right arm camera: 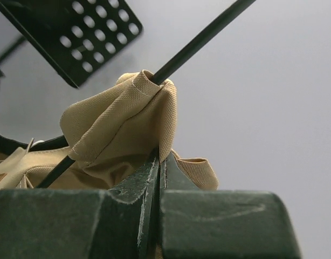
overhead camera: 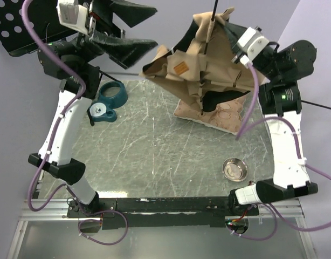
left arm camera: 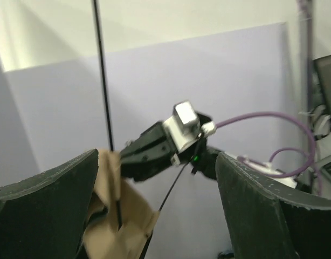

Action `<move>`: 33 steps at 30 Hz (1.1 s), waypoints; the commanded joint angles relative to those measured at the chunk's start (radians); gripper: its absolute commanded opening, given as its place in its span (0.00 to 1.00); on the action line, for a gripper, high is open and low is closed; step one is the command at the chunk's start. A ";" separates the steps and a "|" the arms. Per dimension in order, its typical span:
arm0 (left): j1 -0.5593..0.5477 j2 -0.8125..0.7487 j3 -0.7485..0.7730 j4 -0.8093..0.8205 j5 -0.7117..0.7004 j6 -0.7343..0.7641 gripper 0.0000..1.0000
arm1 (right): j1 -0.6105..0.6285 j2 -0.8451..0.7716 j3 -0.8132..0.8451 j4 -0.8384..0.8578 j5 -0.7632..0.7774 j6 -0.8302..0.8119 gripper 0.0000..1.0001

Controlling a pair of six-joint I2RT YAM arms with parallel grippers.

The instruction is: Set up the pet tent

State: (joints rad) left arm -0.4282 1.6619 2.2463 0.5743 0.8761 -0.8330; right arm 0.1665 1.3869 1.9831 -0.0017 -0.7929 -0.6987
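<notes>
Seemingly right gripper (right arm camera: 158, 168) on pet tent (overhead camera: 208, 75)

Left end effector (overhead camera: 134, 31) agape, right one (right arm camera: 158, 181) clamped.

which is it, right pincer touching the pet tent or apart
Touching. The right wrist view shows the pet tent fabric running down into the closed seam of the right pincer, pinched there.

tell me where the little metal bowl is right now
Top external view: the metal bowl sits on the table at near right, close by the right arm's base, with the pet tent farther back.
</notes>
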 commanded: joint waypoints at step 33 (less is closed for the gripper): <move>-0.383 -0.093 0.182 -0.289 -0.562 0.318 0.80 | 0.634 -0.229 -0.264 -0.245 0.173 -0.209 0.00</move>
State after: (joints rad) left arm -0.8066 1.5986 2.4107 0.2424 0.3073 -0.5186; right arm 0.7803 1.1767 1.7088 -0.2623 -0.6350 -0.8845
